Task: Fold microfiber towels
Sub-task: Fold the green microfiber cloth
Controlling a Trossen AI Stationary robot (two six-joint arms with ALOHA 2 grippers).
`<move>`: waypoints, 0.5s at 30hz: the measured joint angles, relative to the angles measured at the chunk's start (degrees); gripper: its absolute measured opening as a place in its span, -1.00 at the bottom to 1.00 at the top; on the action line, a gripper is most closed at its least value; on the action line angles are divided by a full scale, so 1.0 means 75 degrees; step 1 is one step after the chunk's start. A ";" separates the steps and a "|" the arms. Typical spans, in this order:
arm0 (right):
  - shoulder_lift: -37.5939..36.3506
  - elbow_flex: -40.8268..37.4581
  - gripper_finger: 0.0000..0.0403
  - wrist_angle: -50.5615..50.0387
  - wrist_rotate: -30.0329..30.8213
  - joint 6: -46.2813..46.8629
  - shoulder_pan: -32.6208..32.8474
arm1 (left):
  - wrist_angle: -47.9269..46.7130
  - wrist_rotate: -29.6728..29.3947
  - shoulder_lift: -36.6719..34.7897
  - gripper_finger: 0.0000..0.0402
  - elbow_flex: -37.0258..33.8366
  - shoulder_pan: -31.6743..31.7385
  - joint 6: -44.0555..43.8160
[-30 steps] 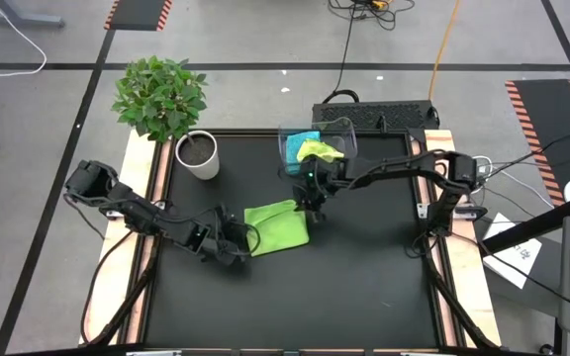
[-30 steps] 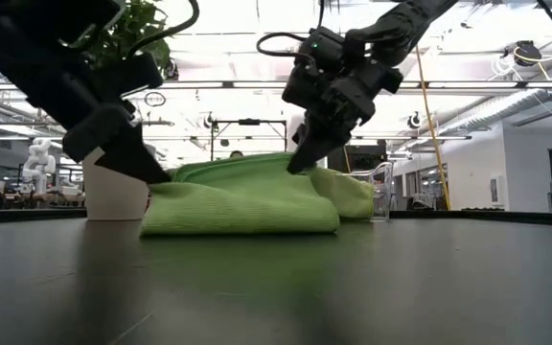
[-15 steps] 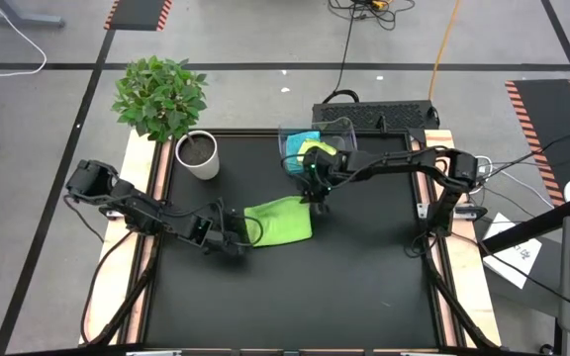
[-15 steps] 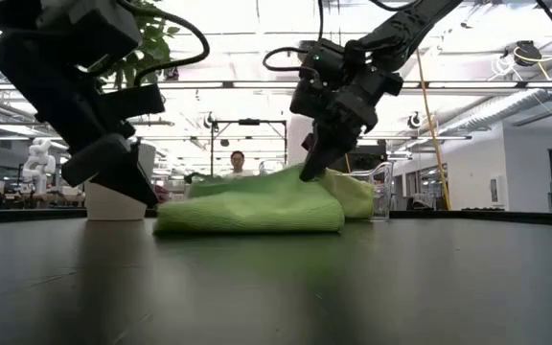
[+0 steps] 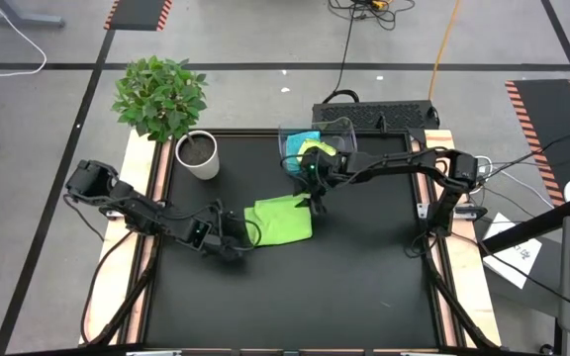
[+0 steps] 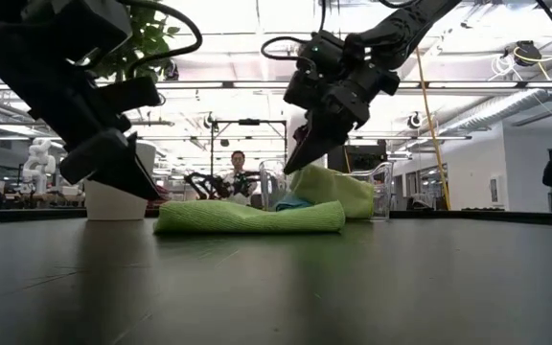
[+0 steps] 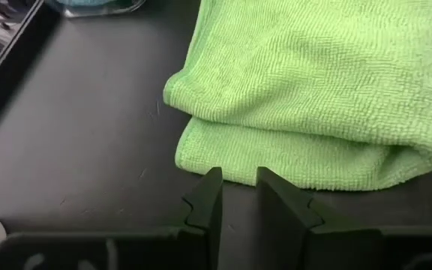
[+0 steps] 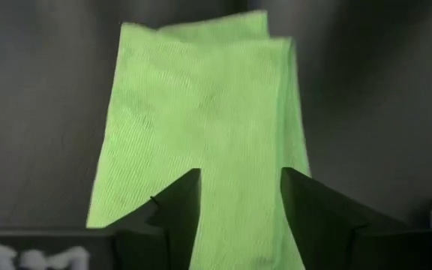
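Both grippers empty — left gripper (image 7: 237,196) fingers slightly apart, right gripper (image 8: 240,196) wide; folded green towel (image 5: 283,220) flat on table (image 5: 364,277).

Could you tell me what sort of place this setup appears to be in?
Probably a robotics lab or workshop: taped hazard stripes and loose cables mark the floor, and open ceiling lights run over workbenches behind the table.

The folded towel (image 5: 280,220) lies flat near the centre of the table (image 5: 364,287) in the high view. The bin (image 5: 315,148) stands above and right of it at the table's upper edge — a second towel (image 5: 317,150) sits inside. The potted plant (image 5: 198,154) stands upper left. The left gripper (image 5: 239,240) sits just left of the folded towel; the right gripper (image 5: 317,201) is at its upper right corner.
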 joint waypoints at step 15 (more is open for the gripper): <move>0.0519 0.0012 -0.10 0.0902 -0.0023 0.0512 0.1060 | 0.3409 -0.0178 0.0005 -0.56 -0.1474 0.0467 0.0234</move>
